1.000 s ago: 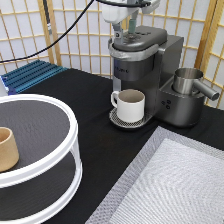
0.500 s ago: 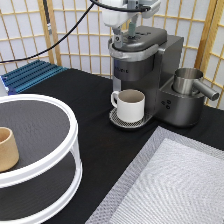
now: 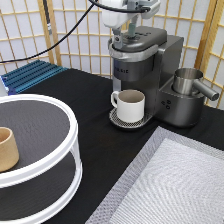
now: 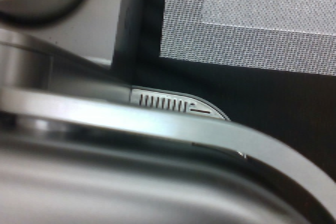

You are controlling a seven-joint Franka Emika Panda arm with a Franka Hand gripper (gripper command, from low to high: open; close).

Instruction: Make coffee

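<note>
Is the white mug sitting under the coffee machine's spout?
Yes: the white mug stands on the round drip tray at the front of the coffee machine, right below its brewing head.

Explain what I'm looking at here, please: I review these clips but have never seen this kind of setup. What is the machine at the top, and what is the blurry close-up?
The white thing at the exterior view's top is the gripper of a robot arm, pressed down at the lid of a grey coffee maker. That picture comes from a fixed camera looking down across the black table. A white mug stands on the maker's drip tray, and a steel jug sits on its right side. At the left is a round two-tier white stand carrying a tan cup; a grey mat lies at the bottom right. The blurry close-up comes from a camera on the hand, almost against the maker's lid. No coffee pod shows, and I cannot tell whether the fingers hold anything.
</note>
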